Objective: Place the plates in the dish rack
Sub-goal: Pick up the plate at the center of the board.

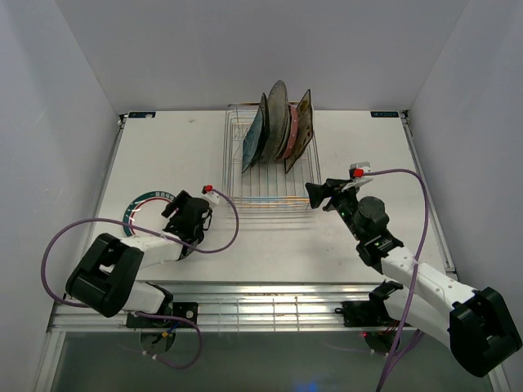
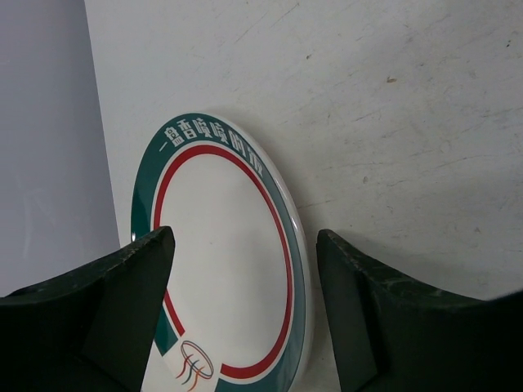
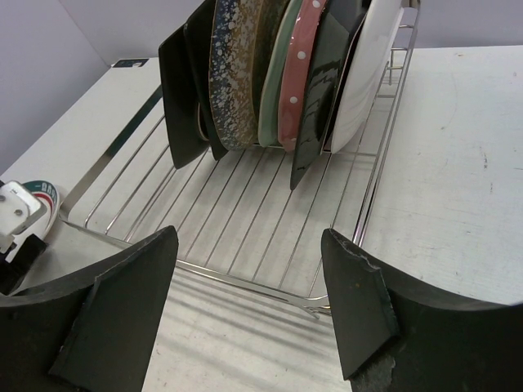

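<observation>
Now: white plate [image 2: 229, 245], teal rim, red ring, flat on table [image 2: 409, 122]; left pincer [image 2: 243, 237] spread above; right pincer [image 3: 249, 233] spread.

The dish rack [image 1: 265, 189] was set at the back middle of the tabletop [image 1: 368, 155], with a row of plates [image 1: 279, 121] stood on edge in its rear half. A single plate [image 1: 140, 206] was laid flat on the tabletop, left of the rack and nearer the front. The left claw [image 1: 181, 211] was held over that plate's right side, and the right claw [image 1: 320, 194] just beside the rack's front right corner.

place: robot lab cell | signs: white walls [image 1: 65, 73], white table [image 1: 163, 147], aluminium rail [image 1: 245, 304]
</observation>
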Available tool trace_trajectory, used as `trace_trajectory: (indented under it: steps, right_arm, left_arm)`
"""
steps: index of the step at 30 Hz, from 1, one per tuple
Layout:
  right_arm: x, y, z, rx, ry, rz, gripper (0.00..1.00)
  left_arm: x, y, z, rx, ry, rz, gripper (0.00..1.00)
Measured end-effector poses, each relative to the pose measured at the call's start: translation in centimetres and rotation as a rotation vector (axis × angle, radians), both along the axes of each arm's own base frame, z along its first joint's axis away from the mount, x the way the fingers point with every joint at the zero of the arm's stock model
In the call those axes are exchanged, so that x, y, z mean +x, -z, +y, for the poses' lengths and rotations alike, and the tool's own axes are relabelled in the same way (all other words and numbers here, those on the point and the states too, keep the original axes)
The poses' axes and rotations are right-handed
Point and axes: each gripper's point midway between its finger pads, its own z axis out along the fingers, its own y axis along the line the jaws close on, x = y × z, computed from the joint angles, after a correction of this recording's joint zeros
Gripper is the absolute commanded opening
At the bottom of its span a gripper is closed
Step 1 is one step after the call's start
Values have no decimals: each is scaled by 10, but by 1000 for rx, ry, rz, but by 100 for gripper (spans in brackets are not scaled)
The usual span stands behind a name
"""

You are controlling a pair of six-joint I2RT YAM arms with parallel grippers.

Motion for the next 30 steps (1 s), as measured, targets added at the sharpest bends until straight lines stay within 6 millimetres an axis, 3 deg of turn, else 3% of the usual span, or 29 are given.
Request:
trace_trajectory:
  steps: [19, 21, 26, 30]
  right_arm:
    - [0, -1, -1, 1, 4, -2, 77]
    - [0, -2, -1, 3, 4, -5, 77]
    - [-1, -5, -1, 7, 4, -12, 77]
    - [-1, -6, -2, 8, 4, -14, 77]
  left_arm:
    - [-2, 17, 8, 71, -18, 46, 60]
    - [-2, 17, 9, 73, -21, 47, 55]
    - [-3, 19, 9, 75, -20, 55, 27]
    - [-4, 18, 9, 74, -20, 53, 15]
